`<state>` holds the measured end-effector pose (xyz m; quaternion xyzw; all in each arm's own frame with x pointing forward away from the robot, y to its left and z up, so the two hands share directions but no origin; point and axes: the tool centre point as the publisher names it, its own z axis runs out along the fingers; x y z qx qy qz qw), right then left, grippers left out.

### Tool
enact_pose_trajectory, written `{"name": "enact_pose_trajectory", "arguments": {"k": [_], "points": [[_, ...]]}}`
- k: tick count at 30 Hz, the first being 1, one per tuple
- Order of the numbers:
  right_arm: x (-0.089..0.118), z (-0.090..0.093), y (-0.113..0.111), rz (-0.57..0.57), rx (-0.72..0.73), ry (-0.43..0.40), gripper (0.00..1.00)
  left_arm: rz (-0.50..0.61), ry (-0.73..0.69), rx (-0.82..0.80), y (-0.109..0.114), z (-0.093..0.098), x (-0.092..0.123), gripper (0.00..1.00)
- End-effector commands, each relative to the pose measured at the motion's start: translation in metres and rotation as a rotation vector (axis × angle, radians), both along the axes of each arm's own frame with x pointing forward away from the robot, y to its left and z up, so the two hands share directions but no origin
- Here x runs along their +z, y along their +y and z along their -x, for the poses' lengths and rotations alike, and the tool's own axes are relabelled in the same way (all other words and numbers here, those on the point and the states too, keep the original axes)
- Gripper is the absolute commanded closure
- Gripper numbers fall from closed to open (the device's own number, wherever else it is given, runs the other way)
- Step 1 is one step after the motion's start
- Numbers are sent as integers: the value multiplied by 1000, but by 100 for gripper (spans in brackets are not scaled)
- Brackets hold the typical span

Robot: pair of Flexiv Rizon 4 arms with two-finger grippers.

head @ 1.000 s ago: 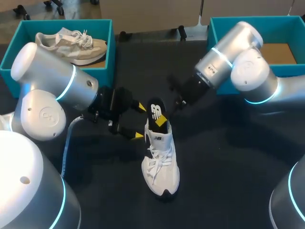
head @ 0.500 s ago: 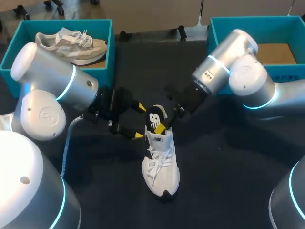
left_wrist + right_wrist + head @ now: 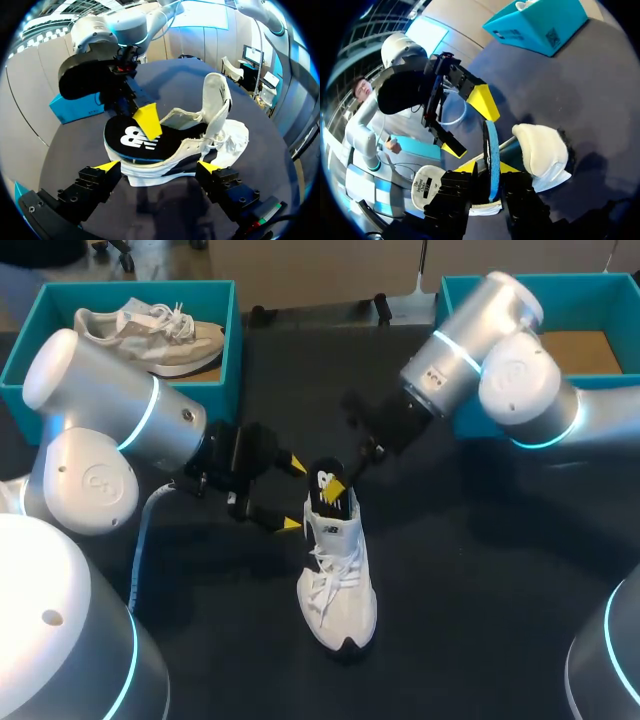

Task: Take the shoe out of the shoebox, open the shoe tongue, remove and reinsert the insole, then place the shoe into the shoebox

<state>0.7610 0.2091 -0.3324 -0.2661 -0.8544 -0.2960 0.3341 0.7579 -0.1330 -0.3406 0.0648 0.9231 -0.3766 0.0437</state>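
Observation:
A white shoe (image 3: 338,590) lies mid-table, toe toward me, its heel (image 3: 542,150) just ahead of my right gripper. The black insole (image 3: 325,483) stands with its front end down in the heel opening. My right gripper (image 3: 338,492) comes from the right and straddles the insole (image 3: 492,145) edge-on; its jaws stand slightly apart, with narrow gaps either side. Its yellow fingertip (image 3: 147,120) lies over the insole (image 3: 135,140). My left gripper (image 3: 293,495) is wide open just left of the heel, touching nothing. The shoe (image 3: 220,120) lies just beyond its tips.
A teal shoebox (image 3: 225,350) at the back left holds a beige shoe (image 3: 150,335). A second teal box (image 3: 470,290) at the back right shows a bare brown bottom. Dark tabletop surrounds the white shoe.
My right gripper has shifted slightly, pushing the insole deeper into the shoe's heel, and its fingers have eased apart. The left arm has stayed still.

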Motion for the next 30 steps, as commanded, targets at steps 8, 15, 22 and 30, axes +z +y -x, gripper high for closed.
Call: {"name": "enact_pose_trajectory", "arguments": {"k": [8,15,22,30], "points": [[-5,-13,0,43,12,104,100,-5,-1,2,-2,0,0,0],[-2,-9,-3,62,4,184,100,-5,-1,2,-2,0,0,0],[-11,17,-6,88,0,254,100,-5,-1,2,-2,0,0,0],[-17,30,-4,103,3,280,100,-5,-1,2,-2,0,0,0]]}}
